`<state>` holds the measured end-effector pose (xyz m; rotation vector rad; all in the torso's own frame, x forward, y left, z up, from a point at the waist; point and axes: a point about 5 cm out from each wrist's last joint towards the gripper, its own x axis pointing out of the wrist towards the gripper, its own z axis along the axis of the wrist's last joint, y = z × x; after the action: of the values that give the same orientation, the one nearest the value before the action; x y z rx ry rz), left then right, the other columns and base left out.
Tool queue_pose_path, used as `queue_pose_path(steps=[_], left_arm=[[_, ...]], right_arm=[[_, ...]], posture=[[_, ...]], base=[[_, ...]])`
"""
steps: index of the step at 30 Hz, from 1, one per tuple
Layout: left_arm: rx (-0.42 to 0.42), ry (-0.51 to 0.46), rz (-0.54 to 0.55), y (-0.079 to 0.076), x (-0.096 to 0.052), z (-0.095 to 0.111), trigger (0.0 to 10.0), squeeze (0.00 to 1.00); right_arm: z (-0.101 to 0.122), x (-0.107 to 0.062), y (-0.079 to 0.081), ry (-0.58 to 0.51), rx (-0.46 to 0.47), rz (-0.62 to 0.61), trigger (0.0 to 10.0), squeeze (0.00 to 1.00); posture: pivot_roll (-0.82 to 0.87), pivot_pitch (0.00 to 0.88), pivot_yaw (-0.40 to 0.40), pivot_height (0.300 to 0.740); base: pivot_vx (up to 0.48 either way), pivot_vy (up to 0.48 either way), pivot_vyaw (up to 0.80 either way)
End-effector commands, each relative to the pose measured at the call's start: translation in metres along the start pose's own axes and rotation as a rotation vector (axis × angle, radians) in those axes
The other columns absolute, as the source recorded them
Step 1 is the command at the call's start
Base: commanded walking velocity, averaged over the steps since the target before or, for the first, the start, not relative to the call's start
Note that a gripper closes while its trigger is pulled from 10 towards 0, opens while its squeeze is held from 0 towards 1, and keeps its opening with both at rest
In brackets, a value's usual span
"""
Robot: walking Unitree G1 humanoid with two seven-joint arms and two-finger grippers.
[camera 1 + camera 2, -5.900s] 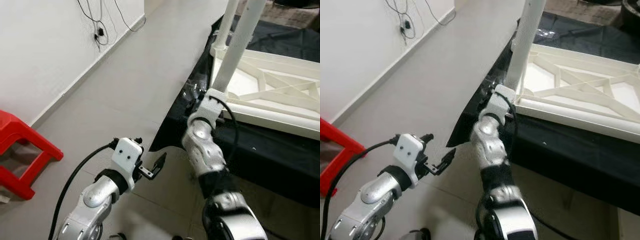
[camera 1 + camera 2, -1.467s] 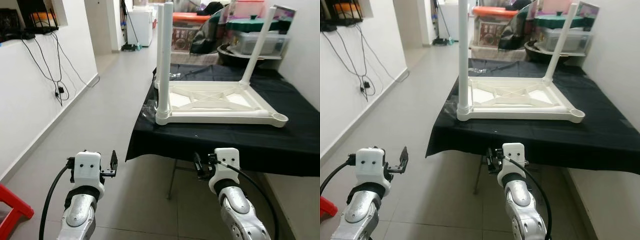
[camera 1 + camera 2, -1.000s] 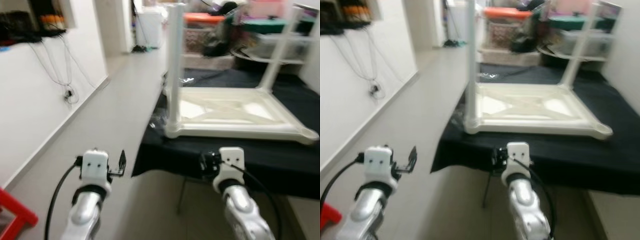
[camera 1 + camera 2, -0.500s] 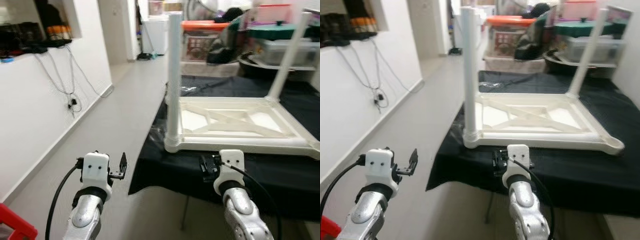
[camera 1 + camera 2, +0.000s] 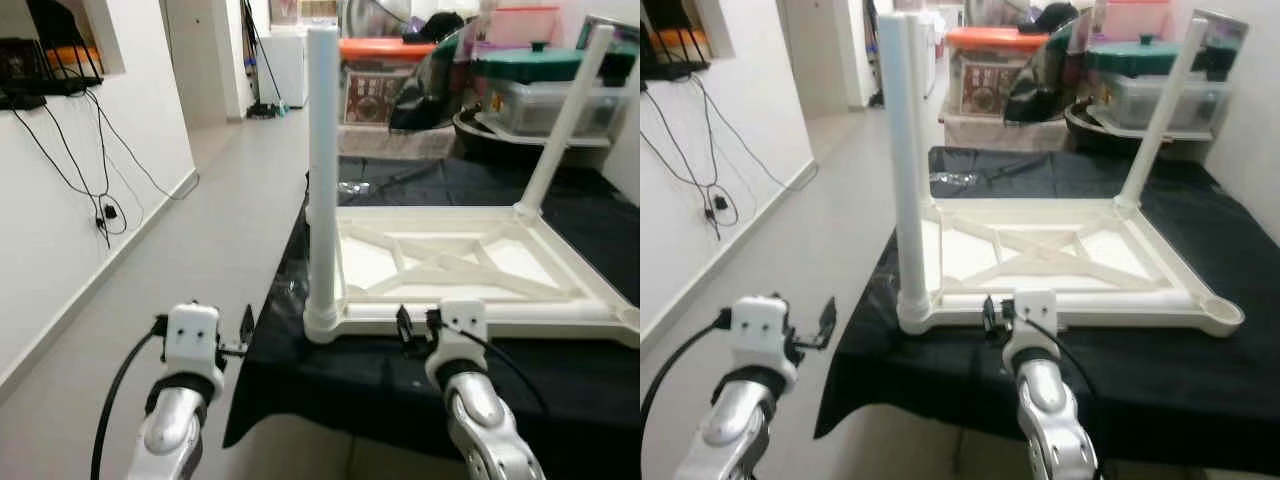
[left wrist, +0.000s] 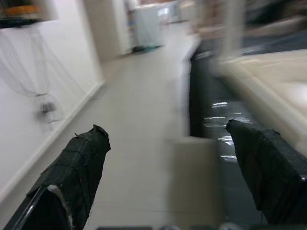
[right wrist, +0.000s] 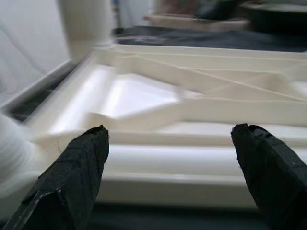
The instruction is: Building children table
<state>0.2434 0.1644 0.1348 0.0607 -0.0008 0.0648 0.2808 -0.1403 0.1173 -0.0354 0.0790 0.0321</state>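
Note:
A white children's table [image 5: 470,265] lies upside down on a black-covered tabletop [image 5: 330,385]. One white leg [image 5: 322,170] stands upright at its near left corner and another [image 5: 565,110] at the far right. The near right corner shows an empty round socket [image 5: 1220,315]. My left gripper [image 5: 246,332] is open, held over the floor left of the black cloth's edge, nothing between its fingers [image 6: 76,167]. My right gripper [image 5: 403,327] is open just in front of the table's near rail [image 7: 192,160], its fingers [image 7: 268,167] spread wide and empty.
A white wall [image 5: 60,240] with hanging cables runs along the left of a bare floor corridor [image 5: 210,230]. Storage boxes [image 5: 375,85] and a green-lidded bin [image 5: 535,85] crowd the space behind the black tabletop.
The whole view has shifted and the upside-down table looks nearer and more central. Both arms have moved and are a little higher, with their grippers open and empty.

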Motion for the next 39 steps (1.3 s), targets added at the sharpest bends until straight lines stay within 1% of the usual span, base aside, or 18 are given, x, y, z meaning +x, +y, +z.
queue_pose_path(steps=[1,13,17,18,19,20,22,25,27,29,30,31,32,33,34,37,38,39], left_arm=[[-0.008,0.003,-0.011,-0.004,0.001,0.000,10.0,0.00],[-0.007,0.014,-0.063,-0.012,-0.002,-0.003,10.0,0.00],[-0.011,0.038,-0.112,-0.018,-0.009,-0.009,10.0,0.00],[-0.011,0.038,-0.112,-0.018,-0.009,-0.009,10.0,0.00],[-0.017,0.059,-0.154,-0.022,-0.014,-0.013,10.0,0.00],[-0.017,0.059,-0.154,-0.022,-0.014,-0.013,10.0,0.00],[-0.041,0.087,-0.206,-0.026,-0.019,-0.018,10.0,0.00],[-0.059,0.098,-0.238,-0.030,-0.021,-0.020,10.0,0.00],[-0.104,0.112,-0.328,-0.040,-0.028,-0.023,10.0,0.00],[-0.104,0.112,-0.328,-0.040,-0.028,-0.023,10.0,0.00],[-0.123,0.119,-0.374,-0.045,-0.031,-0.023,10.0,0.00],[-0.123,0.119,-0.374,-0.045,-0.031,-0.023,10.0,0.00],[-0.124,0.121,-0.421,-0.051,-0.035,-0.024,10.0,0.00],[-0.124,0.121,-0.421,-0.051,-0.035,-0.024,10.0,0.00],[-0.124,0.121,-0.448,-0.053,-0.037,-0.024,10.0,0.00],[-0.130,0.121,-0.484,-0.056,-0.040,-0.024,10.0,0.00],[-0.132,0.119,-0.498,-0.057,-0.041,-0.023,10.0,0.00],[-0.132,0.119,-0.498,-0.057,-0.041,-0.023,10.0,0.00]], right_arm=[[-0.004,-0.002,-0.011,0.015,-0.014,-0.037,10.0,0.00],[-0.009,0.000,-0.013,0.046,0.015,-0.014,10.0,0.00],[-0.002,0.011,-0.029,0.034,0.075,0.126,10.0,0.00],[-0.002,0.011,-0.029,0.034,0.075,0.126,10.0,0.00],[0.005,0.015,-0.039,0.018,0.073,0.213,10.0,0.00],[0.005,0.015,-0.039,0.018,0.073,0.213,10.0,0.00],[0.011,0.017,-0.045,0.020,0.061,0.312,10.0,0.00],[0.014,0.017,-0.047,0.026,0.057,0.370,10.0,0.00],[0.023,0.017,-0.050,0.026,0.059,0.521,10.0,0.00],[0.023,0.017,-0.050,0.026,0.059,0.521,10.0,0.00],[0.027,0.017,-0.050,0.028,0.057,0.597,10.0,0.00],[0.027,0.017,-0.050,0.028,0.057,0.597,10.0,0.00],[0.031,0.018,-0.047,0.020,0.044,0.666,10.0,0.78],[0.031,0.018,-0.047,0.020,0.044,0.666,10.0,0.78],[0.035,0.021,-0.045,0.014,0.032,0.718,10.0,1.00],[0.041,0.025,-0.039,0.003,0.007,0.794,10.0,1.00],[0.043,0.026,-0.036,0.003,0.008,0.826,10.0,0.66],[0.043,0.026,-0.036,0.003,0.008,0.826,10.0,0.66]], posture=[[0.07,0.000,-0.038,0.740],[0.07,0.000,-0.038,0.740],[0.07,0.002,-0.036,0.740],[0.07,0.002,-0.036,0.740],[0.07,0.004,-0.033,0.740],[0.07,0.004,-0.033,0.740],[0.07,0.003,-0.031,0.740],[0.07,0.003,-0.031,0.740],[0.07,0.000,-0.030,0.740],[0.07,0.000,-0.030,0.740],[0.07,0.000,-0.032,0.740],[0.07,0.000,-0.032,0.740],[0.08,0.000,-0.031,0.740],[0.08,0.000,-0.031,0.740],[0.08,0.002,-0.033,0.740],[0.09,0.007,-0.032,0.740],[0.09,0.007,-0.032,0.740],[0.09,0.007,-0.032,0.740]], base=[[0.000,0.000,0.00],[0.000,0.000,0.00],[0.000,0.000,0.00],[0.000,0.000,0.00],[0.000,0.000,0.00],[0.000,0.000,0.00],[0.000,0.000,0.00],[0.000,0.000,0.00],[0.000,0.000,0.00],[0.000,0.000,0.00],[0.000,0.000,0.00],[0.000,0.000,0.00],[0.000,0.000,0.00],[0.000,0.000,0.00],[0.000,0.000,0.00],[0.000,0.000,0.00],[0.000,0.000,0.00],[0.000,0.000,0.00]])
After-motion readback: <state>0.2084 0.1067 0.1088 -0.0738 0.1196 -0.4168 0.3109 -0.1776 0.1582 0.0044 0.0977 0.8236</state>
